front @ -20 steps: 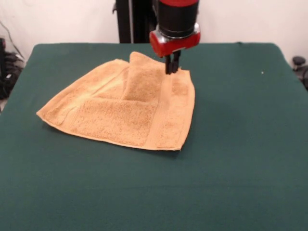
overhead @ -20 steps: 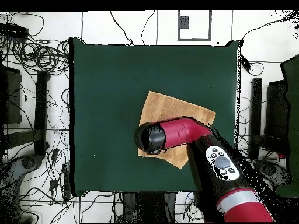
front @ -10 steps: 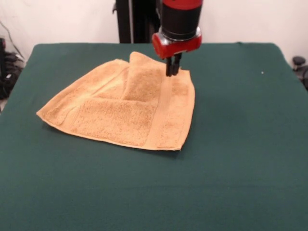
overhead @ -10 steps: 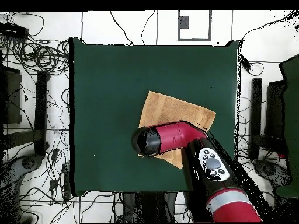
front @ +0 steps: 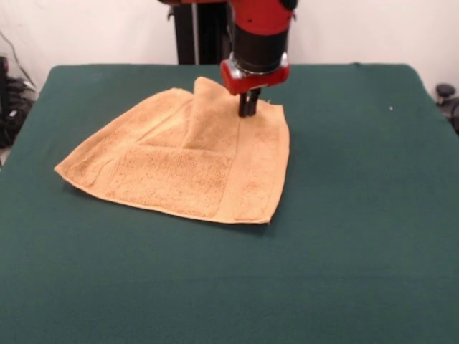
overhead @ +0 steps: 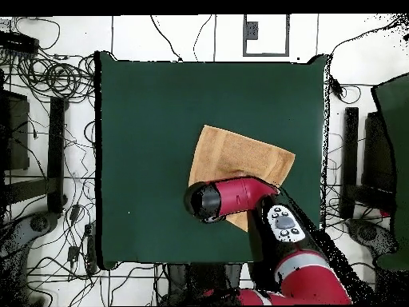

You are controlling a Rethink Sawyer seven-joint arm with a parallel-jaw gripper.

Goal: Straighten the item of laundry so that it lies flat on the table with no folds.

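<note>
We see the towel (front: 188, 159) lying on the green table (front: 358, 215), nearer its far edge and a little toward the left side in the front view. A flap is folded over its middle, with a raised ridge at the far edge. The gripper (front: 247, 110) stands on the towel's far corner; its dark fingers look drawn close together, though whether they pinch cloth we cannot tell. From overhead, the red arm (overhead: 240, 194) hides part of the towel. Cables (overhead: 48, 76) crowd the floor around the table.
</note>
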